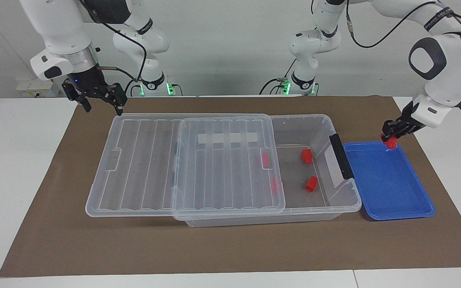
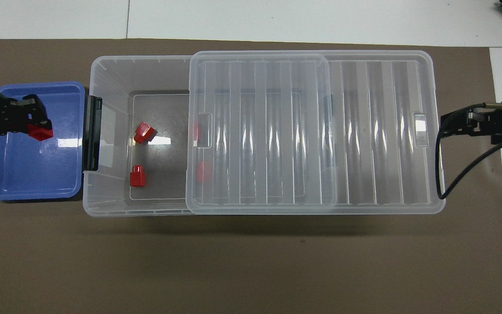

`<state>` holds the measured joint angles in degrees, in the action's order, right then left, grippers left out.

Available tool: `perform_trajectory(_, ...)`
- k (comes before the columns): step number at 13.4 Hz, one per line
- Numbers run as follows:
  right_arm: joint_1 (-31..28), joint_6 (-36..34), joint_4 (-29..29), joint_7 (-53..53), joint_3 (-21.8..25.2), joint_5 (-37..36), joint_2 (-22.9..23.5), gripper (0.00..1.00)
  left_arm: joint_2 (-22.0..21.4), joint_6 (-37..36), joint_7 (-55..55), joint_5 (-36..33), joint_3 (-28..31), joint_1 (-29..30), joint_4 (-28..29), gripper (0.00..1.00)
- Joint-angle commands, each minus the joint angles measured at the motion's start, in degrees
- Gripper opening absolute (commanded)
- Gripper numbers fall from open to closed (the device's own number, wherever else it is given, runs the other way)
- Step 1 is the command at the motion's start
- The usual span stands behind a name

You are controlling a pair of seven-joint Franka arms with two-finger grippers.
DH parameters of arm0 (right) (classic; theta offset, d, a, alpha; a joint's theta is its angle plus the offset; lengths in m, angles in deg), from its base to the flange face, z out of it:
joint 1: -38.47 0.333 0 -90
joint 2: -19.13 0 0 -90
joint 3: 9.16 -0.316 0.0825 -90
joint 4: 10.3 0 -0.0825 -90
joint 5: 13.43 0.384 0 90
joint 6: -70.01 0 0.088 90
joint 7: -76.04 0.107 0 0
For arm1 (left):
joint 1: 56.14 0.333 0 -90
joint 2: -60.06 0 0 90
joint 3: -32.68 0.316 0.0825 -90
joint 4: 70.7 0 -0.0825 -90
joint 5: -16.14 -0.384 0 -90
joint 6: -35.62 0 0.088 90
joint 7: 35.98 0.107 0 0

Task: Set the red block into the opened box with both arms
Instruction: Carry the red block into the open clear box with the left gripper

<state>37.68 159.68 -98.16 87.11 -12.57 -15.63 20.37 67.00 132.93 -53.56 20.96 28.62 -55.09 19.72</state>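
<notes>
My left gripper (image 1: pixel 390 137) (image 2: pixel 36 125) is shut on a small red block (image 1: pixel 391 143) (image 2: pixel 40 131) and holds it in the air over the blue tray (image 1: pixel 394 192) (image 2: pixel 33 174), about midway between the tray's front and back edges. The opened box (image 1: pixel 318 120) (image 2: pixel 103 69) is a clear bin beside the tray. Its ribbed lid (image 1: pixel 154 160) (image 2: pixel 364 131) is slid toward the right arm's end, which leaves the end by the tray uncovered. My right gripper (image 1: pixel 102 109) (image 2: pixel 447 126) hangs open just off the lid's end and holds nothing.
Two red blocks (image 1: pixel 306 156) (image 1: pixel 311 184) lie on the box's uncovered floor, and two more (image 1: pixel 265 159) (image 1: pixel 275 185) show through the lid's edge. A black bar handle (image 1: pixel 340 156) sits on the box's end wall next to the tray. A brown mat (image 1: pixel 230 248) covers the table.
</notes>
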Motion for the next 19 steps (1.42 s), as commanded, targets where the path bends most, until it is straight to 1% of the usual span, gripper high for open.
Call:
perform_trajectory(1, -0.7, 0.8, -3.5, -1.4, 0.1, 1.1, -2.0, 1.00, -1.5, 6.5, -10.2, 0.0, 0.7, -7.5, 3.9, 0.00)
perform_trajectory(2, -0.7, 1.4, -3.9, -1.4, 0.1, 1.1, -2.3, 1.00, -2.4, 9.5, -12.0, -0.1, 0.7, -9.1, 6.7, 0.00)
perform_trajectory(5, -0.9, 1.7, -3.8, -1.4, 0.1, 1.1, -2.2, 1.00, -4.7, 19.8, -13.4, -3.3, 0.7, -14.6, 16.9, 0.00)
perform_trajectory(7, -1.8, 2.2, -4.3, -1.4, 0.1, 1.1, -2.3, 0.99, -4.6, 26.7, -14.8, -3.6, 0.6, -16.3, 22.8, 0.00)
perform_trajectory(9, -2.2, 4.6, -5.6, -1.4, 0.1, 1.2, -2.3, 0.99, -4.7, 32.0, -14.8, -3.6, 0.6, -17.2, 27.3, 0.00)
perform_trajectory(12, -3.1, 7.4, -7.3, -1.4, 0.1, 1.2, -2.3, 0.99, -4.9, 36.5, -14.8, -3.8, 0.6, -18.0, 32.4, 0.00)
perform_trajectory(15, -4.0, 10.2, -8.9, -1.5, 0.2, 1.2, -2.3, 0.97, -3.3, 39.0, -14.9, -5.1, 0.6, -19.1, 33.1, 0.00)
perform_trajectory(16, -4.3, 11.5, -9.9, -1.4, 0.2, 1.2, -2.3, 0.89, -2.6, 39.7, -14.9, -5.1, 0.6, -19.2, 33.4, 0.00)
perform_trajectory(17, -4.5, 12.5, -10.3, -1.4, 0.2, 1.2, -2.3, 0.78, -1.9, 40.8, -15.0, -5.1, 0.6, -19.2, 33.4, 0.00)
perform_trajectory(18, -5.3, 13.3, -10.7, -1.4, 0.2, 1.1, -2.3, 0.63, -0.6, 42.4, -15.3, -5.1, 0.6, -19.2, 33.4, 0.00)
perform_trajectory(19, -5.7, 14.6, -12.0, -1.5, 0.2, 1.1, -2.3, 0.55, 0.5, 44.3, -15.6, -5.1, 0.6, -19.2, 33.4, 0.00)
